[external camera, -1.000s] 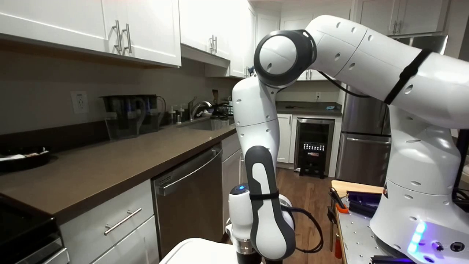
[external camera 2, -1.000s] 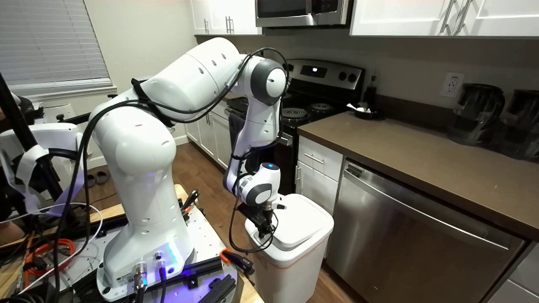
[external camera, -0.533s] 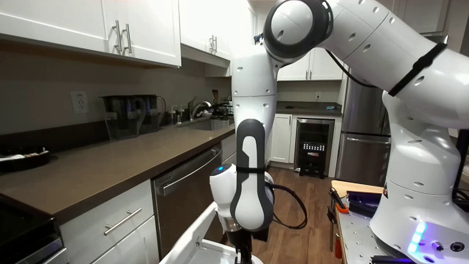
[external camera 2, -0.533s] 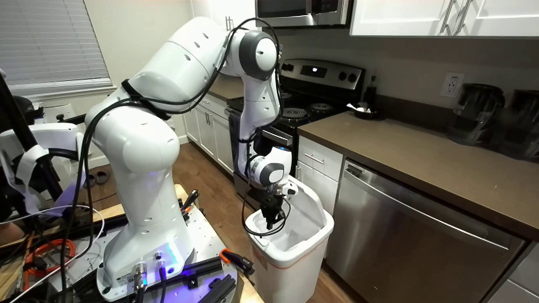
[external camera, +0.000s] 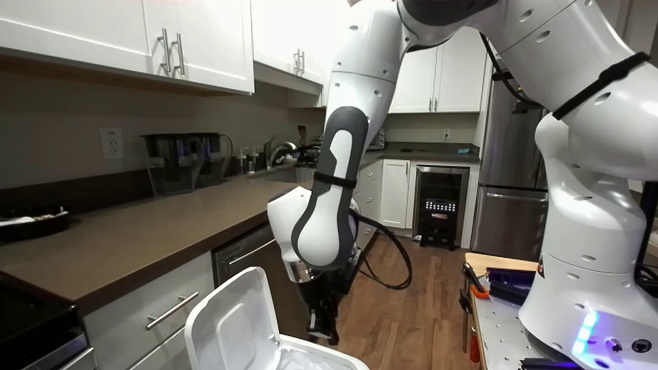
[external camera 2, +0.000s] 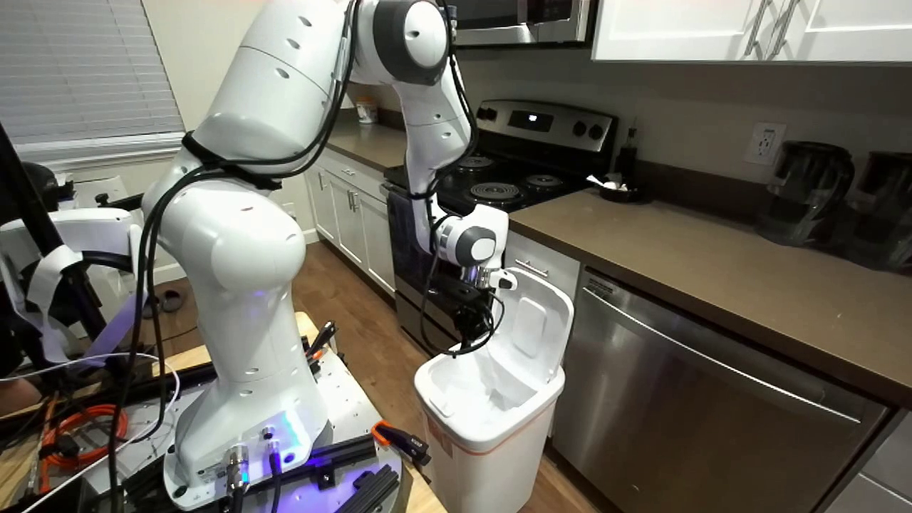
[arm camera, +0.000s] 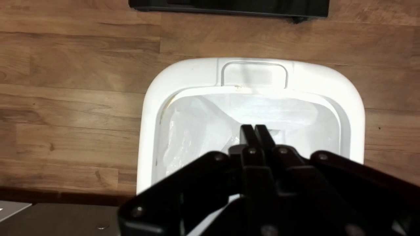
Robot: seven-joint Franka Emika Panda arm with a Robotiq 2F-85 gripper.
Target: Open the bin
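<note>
The white bin (external camera 2: 481,463) stands on the floor in front of the dishwasher. Its lid (external camera 2: 538,320) is swung up and stands steeply on its hinge; its inner face also shows in an exterior view (external camera: 231,321). The wrist view looks down past the white rim (arm camera: 188,73) into the bin, with a pale liner inside; the lid is hidden there. My black gripper (arm camera: 255,127) has its fingertips together with nothing between them. It hangs above the bin opening, beside the raised lid, in both exterior views (external camera: 323,329) (external camera 2: 474,331). I cannot tell whether it touches the lid.
The stainless dishwasher (external camera 2: 684,399), the brown counter (external camera 2: 712,278) and white drawers (external camera: 154,308) stand beside the bin. A black stove (external camera 2: 491,189) is behind it. A robot table with a clamp (external camera 2: 402,438) is on the other side. A dark object (arm camera: 229,7) lies beyond the bin.
The lid lay down one second ago, was partly raised half a second ago, and now stands up. My gripper rose and moved toward the counter side, tilting.
</note>
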